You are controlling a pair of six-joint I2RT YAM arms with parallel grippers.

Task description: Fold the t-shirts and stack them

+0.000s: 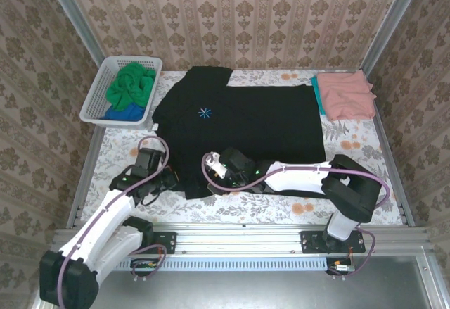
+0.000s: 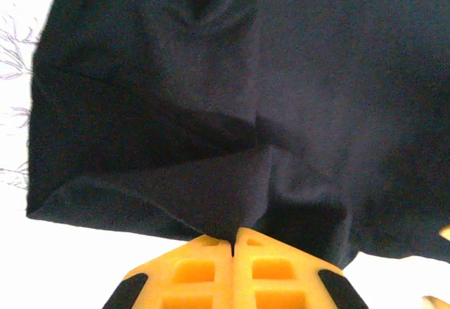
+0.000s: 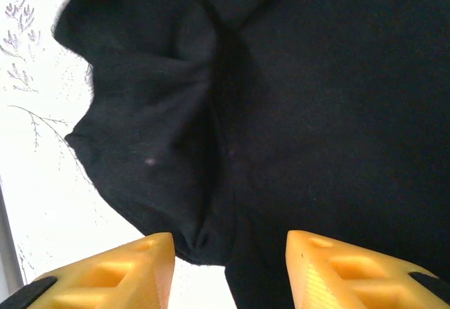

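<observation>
Left gripper (image 2: pixel 233 237) — jaws pressed together on the near hem of the black t-shirt (image 1: pixel 239 122), apparently to lift that corner for a fold. Right gripper (image 3: pixel 230 244) — jaws spread astride a hem wrinkle, nothing grasped yet. The shirt lies flat mid-table.

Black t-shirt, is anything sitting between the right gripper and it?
Nothing visible. The right gripper is open directly over the near edge of the black t-shirt, with fabric and pale table showing between its fingers. The left gripper is shut on that edge.

Left claw (image 2: pixel 233 238) pinched closed on rumpled black t-shirt (image 2: pixel 295 77), pale patterned table (image 2: pixel 63 253) beneath
</observation>
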